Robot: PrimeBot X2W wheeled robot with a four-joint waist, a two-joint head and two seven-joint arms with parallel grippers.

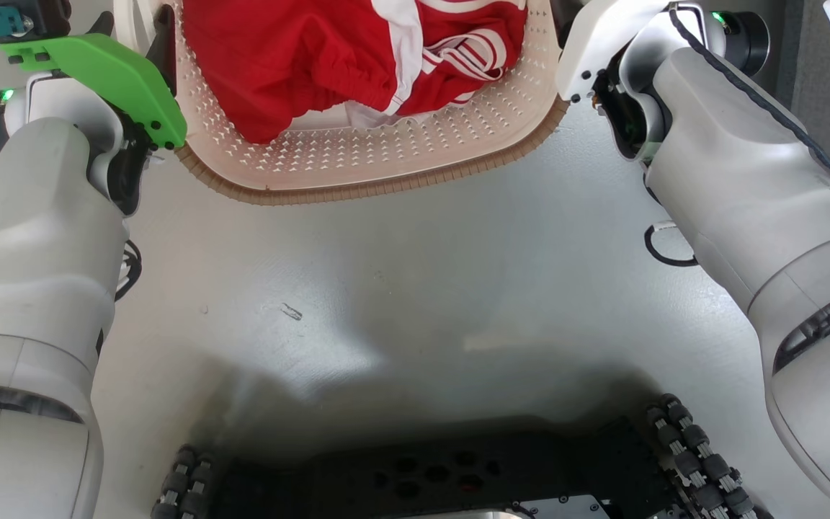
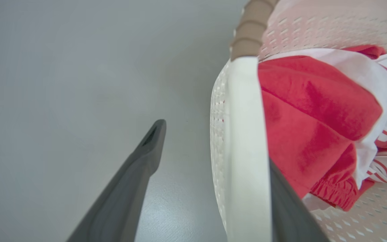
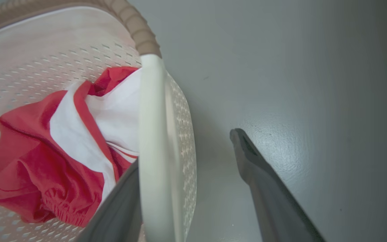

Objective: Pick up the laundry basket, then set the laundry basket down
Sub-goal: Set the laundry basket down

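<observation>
Look far ahead, between both forearms, for the small cream-white perforated plastic laundry basket (image 1: pixel 357 155) with brown braided rim, loaded with crumpled red-and-white cloth (image 1: pixel 292 58); cannot tell whether on the smooth grey floor (image 1: pixel 415 288) or just off it. See the left gripper (image 2: pixel 213 144) spread astride the left white loop handle (image 2: pixel 244 134), one finger inside, one outside, pinching nothing; likewise the right gripper (image 3: pixel 186 148) at the right handle (image 3: pixel 151 134). Likely trouble: lifting before closing and slipping off a handle; closing unevenly and tipping the load sideways; trapping cloth under an inner finger.
</observation>
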